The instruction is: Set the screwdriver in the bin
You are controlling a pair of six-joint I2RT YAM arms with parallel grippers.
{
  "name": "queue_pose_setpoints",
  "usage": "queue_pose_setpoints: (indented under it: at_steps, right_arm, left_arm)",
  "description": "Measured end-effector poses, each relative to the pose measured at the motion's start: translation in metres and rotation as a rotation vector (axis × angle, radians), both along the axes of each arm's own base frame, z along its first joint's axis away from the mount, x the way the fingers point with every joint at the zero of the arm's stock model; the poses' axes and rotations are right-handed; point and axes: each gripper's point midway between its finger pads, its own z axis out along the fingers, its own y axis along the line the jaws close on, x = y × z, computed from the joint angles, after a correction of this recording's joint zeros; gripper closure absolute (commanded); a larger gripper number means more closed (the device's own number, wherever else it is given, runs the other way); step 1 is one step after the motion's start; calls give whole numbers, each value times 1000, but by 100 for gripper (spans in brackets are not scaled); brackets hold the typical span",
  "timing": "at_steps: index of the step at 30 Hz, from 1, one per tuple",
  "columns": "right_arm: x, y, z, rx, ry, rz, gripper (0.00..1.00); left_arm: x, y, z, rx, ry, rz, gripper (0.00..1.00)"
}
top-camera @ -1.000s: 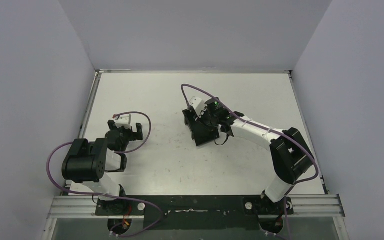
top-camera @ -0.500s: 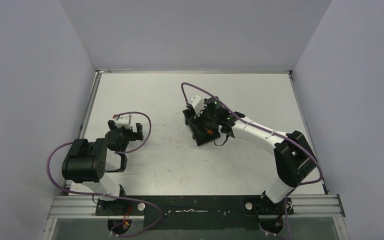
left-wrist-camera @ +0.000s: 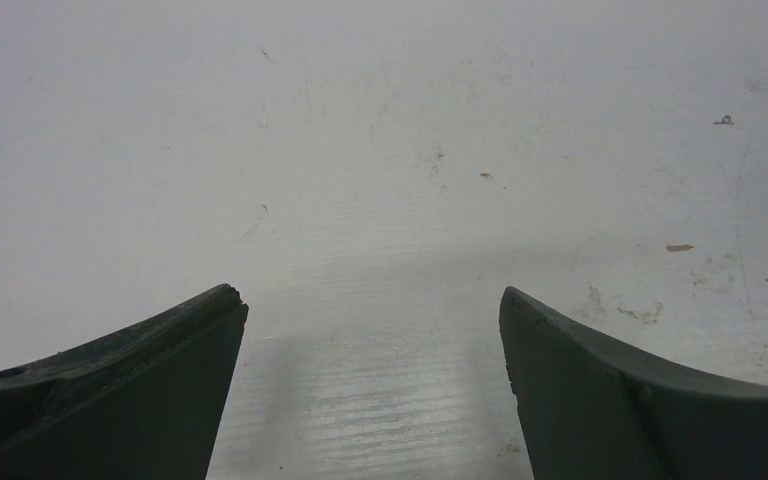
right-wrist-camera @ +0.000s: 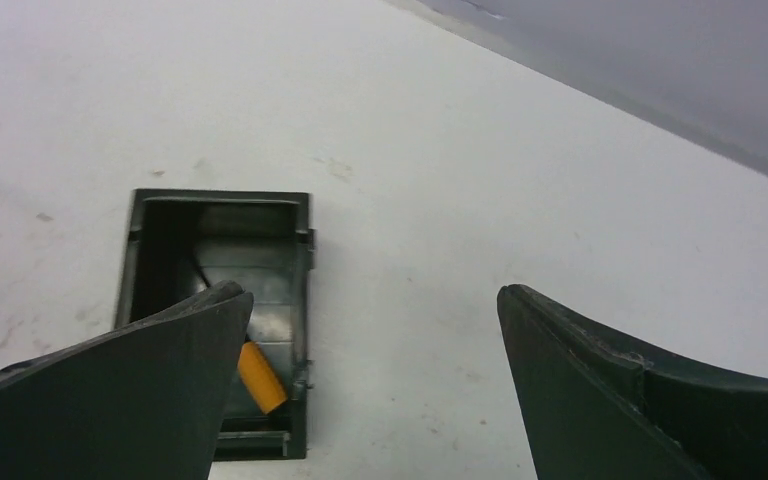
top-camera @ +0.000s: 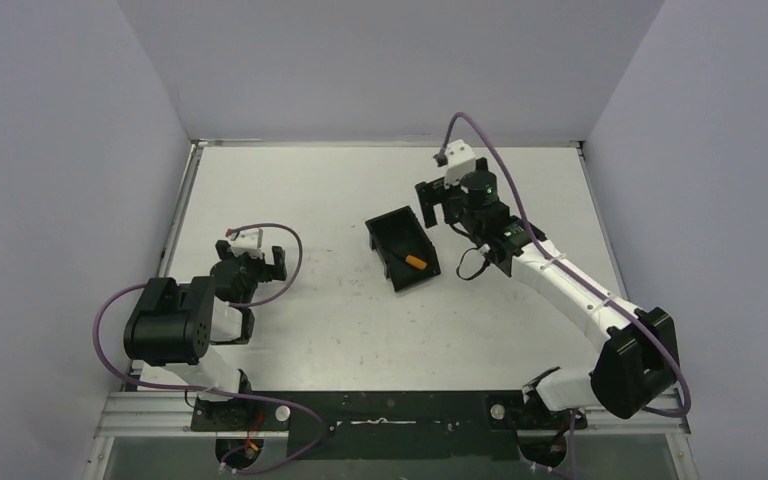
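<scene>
The black bin sits mid-table, and the screwdriver lies inside it with its orange handle toward the near-right corner. In the right wrist view the bin is at lower left, and the orange handle shows past my left finger. My right gripper hangs above the table just right of and behind the bin, open and empty. My left gripper rests at the table's left side, open over bare table, holding nothing.
The white table is scuffed and shut in by grey walls on the left, back and right. A purple cable loops over my right wrist. The arm bases sit on the black rail at the near edge.
My right gripper was shut low over the bin; it opened, left the screwdriver in the bin, then rose and pulled back to the right. The left arm has not moved.
</scene>
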Motion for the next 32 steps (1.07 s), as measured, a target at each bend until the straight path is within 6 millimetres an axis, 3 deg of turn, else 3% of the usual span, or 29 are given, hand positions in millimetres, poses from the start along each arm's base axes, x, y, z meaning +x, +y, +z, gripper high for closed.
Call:
queue_pose_setpoints:
  at_steps: [6,12,17,23,32]
  right_arm:
    - [12,-87,-24,56,46,-343,0]
    - [-2,-164,-62,102,72,-607,0]
    - [-30,-218,-100,139,41,-768,0]
    - [-53,-234,-145,140,16,-803,0]
    - [-65,-236,-170,147,-44,-786,0]
  left_arm:
    - [0,0,0,0,0,0,3]
    - [0,0,0,0,0,0,3]
    - [0,0,0,0,0,0,3]
    - [0,0,0,0,0,0,3]
    - [0,0,0,0,0,0,3]
